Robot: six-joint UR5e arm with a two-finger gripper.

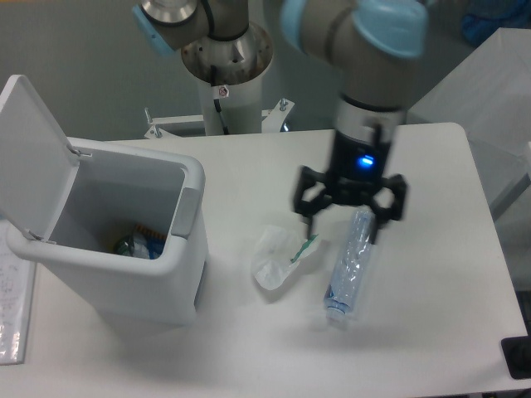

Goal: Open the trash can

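The trash can (149,286) is a large white boxy bin at the left of the table. Its lid (29,157) stands swung up and back to the left, so the inside shows, with some rubbish (137,245) at the bottom. A grey push tab (187,212) sits on its right rim. My gripper (342,230) hangs over the table's middle, well to the right of the bin. Its fingers are spread apart and hold nothing.
A clear plastic bottle (350,269) lies on the table just below and right of the gripper. A crumpled white wrapper with a green bit (280,255) lies to its left. The arm's base (226,66) stands behind the table. A dark object (518,358) sits at the table's front right corner.
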